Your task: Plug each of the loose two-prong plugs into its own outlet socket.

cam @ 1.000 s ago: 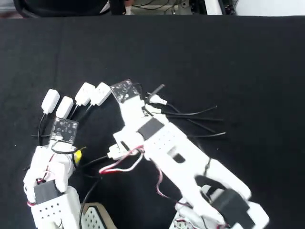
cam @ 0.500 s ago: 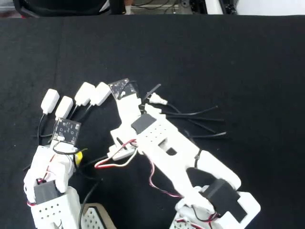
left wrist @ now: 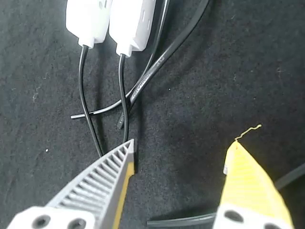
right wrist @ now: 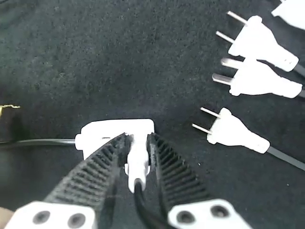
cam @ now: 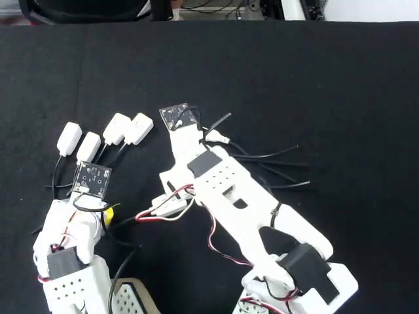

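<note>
My right gripper [right wrist: 137, 140] is shut on a white plug [right wrist: 138, 167], whose black cord runs back between the fingers. The plug's front end presses against a white outlet socket [right wrist: 114, 132], and its prongs are hidden. In the high view this gripper [cam: 182, 123] sits mid-table, with the socket [cam: 216, 137] peeking out beside it. Loose two-prong plugs [right wrist: 252, 78] lie close by, prongs pointing toward the gripper. From above more outlet sockets form a fan [cam: 118, 128] at the left. My left gripper [cam: 90, 178] stands open and empty [left wrist: 182, 144], just behind two of those sockets [left wrist: 128, 24].
Several loose black cords [cam: 275, 157] trail out to the right of the right arm. More cords [left wrist: 143, 86] cross the black cloth in front of the left gripper. A pale object [cam: 131, 297] sits at the near edge between the arms. The table's far edge [cam: 209, 21] runs along the back.
The right gripper head has shifted slightly farther up the table, and that arm's rear links have swung. The left arm and the fan of sockets have not moved.
</note>
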Robot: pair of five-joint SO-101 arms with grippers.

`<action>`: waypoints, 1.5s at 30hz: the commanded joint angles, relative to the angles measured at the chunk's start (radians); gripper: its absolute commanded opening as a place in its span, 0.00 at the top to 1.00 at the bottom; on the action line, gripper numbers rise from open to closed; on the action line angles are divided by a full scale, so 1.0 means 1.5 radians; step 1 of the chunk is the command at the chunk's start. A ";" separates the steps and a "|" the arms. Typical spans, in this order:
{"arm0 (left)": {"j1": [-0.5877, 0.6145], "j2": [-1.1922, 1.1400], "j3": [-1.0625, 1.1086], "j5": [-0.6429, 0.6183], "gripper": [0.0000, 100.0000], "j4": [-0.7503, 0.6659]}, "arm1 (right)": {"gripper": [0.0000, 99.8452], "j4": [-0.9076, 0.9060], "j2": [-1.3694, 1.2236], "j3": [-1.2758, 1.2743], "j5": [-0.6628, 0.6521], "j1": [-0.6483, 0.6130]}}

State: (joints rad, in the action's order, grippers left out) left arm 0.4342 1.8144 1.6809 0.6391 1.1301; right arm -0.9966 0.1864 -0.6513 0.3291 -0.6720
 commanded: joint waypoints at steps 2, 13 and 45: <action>-0.008 0.003 0.012 0.005 0.70 0.002 | 0.99 0.012 -0.002 -0.009 0.007 -0.005; -0.008 0.003 0.012 0.005 0.70 0.003 | 0.99 0.080 -0.005 -0.070 0.025 -0.040; -0.009 0.003 0.012 0.006 0.70 0.000 | 0.99 -0.139 -0.088 -0.023 -0.056 0.013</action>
State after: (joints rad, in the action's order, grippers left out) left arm 0.4342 1.8144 1.6809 0.6391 1.1301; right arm -1.1254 0.0606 -0.6682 0.2938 -0.7119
